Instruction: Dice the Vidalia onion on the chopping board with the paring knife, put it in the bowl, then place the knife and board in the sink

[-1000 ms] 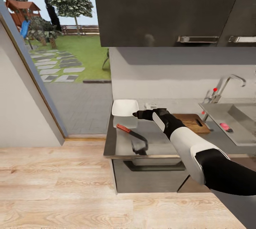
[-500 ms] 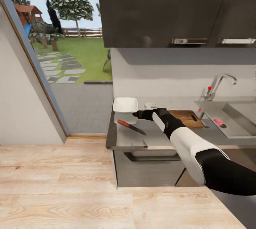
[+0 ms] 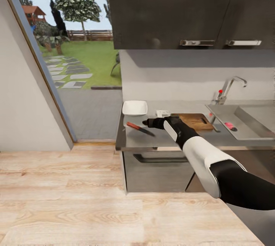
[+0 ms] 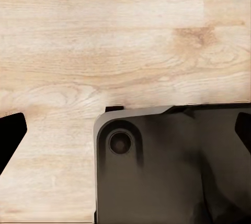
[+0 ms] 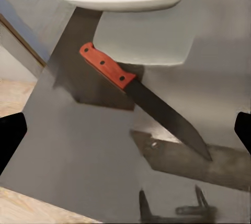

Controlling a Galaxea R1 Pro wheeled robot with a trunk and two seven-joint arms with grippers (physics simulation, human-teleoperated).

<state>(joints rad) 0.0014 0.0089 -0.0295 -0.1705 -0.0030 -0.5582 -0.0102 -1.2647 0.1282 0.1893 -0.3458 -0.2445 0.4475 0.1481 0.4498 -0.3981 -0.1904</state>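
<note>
1. Pinkish-red, the Vidalia onion (image 3: 229, 125) sits in the sink (image 3: 263, 134), at 3 o'clock of the chopping board (image 3: 194, 120): your first step is not yet done.
2. The board lies bare on the worktop (image 3: 160, 140); nothing on it looks diced.
3. The paring knife (image 3: 139, 128) lies flat at 6 o'clock of the empty bowl (image 3: 134, 107), just beside it.
4. Your right tool (image 3: 146, 123) hovers over the worktop near the knife; its fingertips at the wrist view's edges look spread and empty.
5. Your left tool (image 4: 125, 130) points at the wooden floor (image 4: 104, 36), spread too by its fingertips.
6. Fetching, dicing, bowling and the final sink drop all appear left.
</note>
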